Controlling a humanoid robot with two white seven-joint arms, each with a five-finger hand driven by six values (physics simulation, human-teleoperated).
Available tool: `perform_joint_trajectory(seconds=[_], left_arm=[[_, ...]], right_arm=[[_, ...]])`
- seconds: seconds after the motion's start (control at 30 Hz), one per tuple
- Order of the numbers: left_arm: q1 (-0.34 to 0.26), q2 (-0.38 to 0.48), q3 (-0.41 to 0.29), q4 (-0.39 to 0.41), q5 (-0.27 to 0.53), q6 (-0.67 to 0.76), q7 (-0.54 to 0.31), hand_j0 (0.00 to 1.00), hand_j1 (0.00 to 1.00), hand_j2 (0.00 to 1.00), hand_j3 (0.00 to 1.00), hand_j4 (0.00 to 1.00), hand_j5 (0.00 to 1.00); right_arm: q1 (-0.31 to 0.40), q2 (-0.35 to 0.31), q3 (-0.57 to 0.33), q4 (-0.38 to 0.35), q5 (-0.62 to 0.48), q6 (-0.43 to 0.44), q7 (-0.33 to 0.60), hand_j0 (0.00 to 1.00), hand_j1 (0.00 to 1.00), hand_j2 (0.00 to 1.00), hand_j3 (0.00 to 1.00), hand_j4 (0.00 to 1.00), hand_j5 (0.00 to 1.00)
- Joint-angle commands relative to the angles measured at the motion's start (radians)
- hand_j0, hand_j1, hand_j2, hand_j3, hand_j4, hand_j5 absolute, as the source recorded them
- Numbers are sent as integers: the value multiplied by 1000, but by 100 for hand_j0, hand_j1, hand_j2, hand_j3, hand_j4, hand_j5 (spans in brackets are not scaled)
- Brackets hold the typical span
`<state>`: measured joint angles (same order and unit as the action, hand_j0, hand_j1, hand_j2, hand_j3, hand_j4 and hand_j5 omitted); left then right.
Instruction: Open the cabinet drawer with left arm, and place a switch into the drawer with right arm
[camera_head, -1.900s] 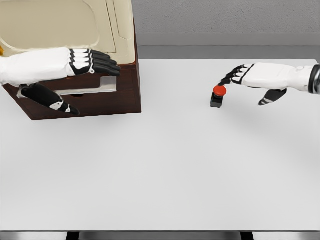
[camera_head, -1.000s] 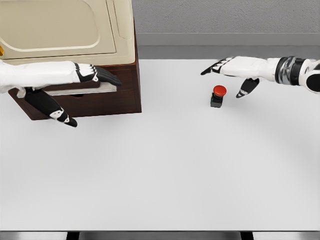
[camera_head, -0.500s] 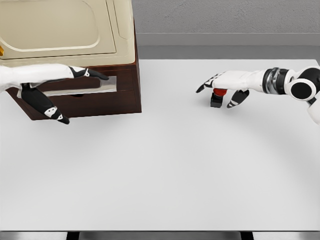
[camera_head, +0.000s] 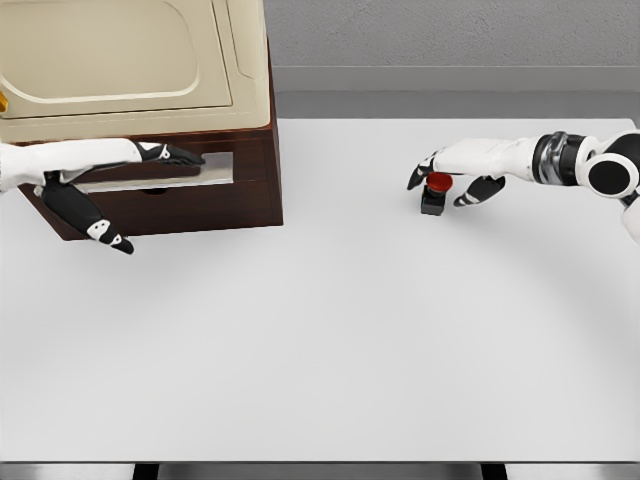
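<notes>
A dark brown cabinet (camera_head: 255, 190) with a cream top stands at the back left of the table. Its drawer front (camera_head: 200, 195) carries a pale handle strip (camera_head: 190, 181). My left hand (camera_head: 160, 200) comes in from the left and is open. Its straight fingers (camera_head: 175, 155) lie in the pale recess above the strip, and the thumb (camera_head: 95, 225) hangs in front of the drawer. The switch (camera_head: 432, 203), a black box with a red button (camera_head: 438, 182), sits on the table at the right. My right hand (camera_head: 437, 190) hovers over it, fingers on its left, thumb on its right, partly curled.
The white table (camera_head: 320, 340) stretches wide in front of and between both hands. A grey wall runs behind the table's far edge (camera_head: 450, 118).
My right hand swung in over the switch, dropped lower and partly curled its fingers. My left hand slid leftward along the drawer handle. The switch has not moved.
</notes>
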<state>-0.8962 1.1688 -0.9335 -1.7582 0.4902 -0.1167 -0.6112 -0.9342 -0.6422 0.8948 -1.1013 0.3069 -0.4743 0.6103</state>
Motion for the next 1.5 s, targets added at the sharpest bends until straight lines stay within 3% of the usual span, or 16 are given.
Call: perform_joint_trajectory(seconds=[0.0, 0.1, 0.53, 0.6, 0.8, 0.93, 1.27, 1.47], left_arm=[[6, 0, 38, 2, 14, 14, 0, 100, 100, 100, 100, 100, 100], [77, 3, 110, 8, 16, 34, 0, 100, 100, 100, 100, 100, 100], [94, -26, 111, 14, 10, 48, 0, 100, 100, 100, 100, 100, 100], [92, -24, 111, 19, 5, 48, 0, 100, 100, 100, 100, 100, 100], [91, -26, 113, 37, 5, 48, 0, 100, 100, 100, 100, 100, 100], [94, -28, 113, 31, 7, 48, 0, 100, 100, 100, 100, 100, 100], [109, -32, 113, 31, 7, 49, 0, 100, 100, 100, 100, 100, 100], [120, -32, 113, 36, 5, 49, 0, 100, 100, 100, 100, 100, 100]], right_arm=[[0, -1, -1, 0, -3, 0, 1, 67, 67, 67, 67, 67, 67], [0, 1, 1, -2, -3, 0, 1, 65, 65, 65, 65, 65, 65], [-2, 4, 3, -2, -3, 0, 1, 53, 53, 53, 53, 53, 53], [-2, 4, 3, -2, -3, 2, 1, 55, 55, 55, 55, 55, 55], [-2, 4, 3, -2, -3, 6, 1, 74, 74, 74, 74, 74, 74], [-2, 6, 3, -2, -5, 9, 1, 80, 80, 80, 80, 80, 80], [-3, 12, 3, 4, -3, 20, 1, 84, 84, 84, 84, 84, 84], [-9, 38, 6, 58, 4, 20, 1, 83, 83, 83, 83, 83, 83]])
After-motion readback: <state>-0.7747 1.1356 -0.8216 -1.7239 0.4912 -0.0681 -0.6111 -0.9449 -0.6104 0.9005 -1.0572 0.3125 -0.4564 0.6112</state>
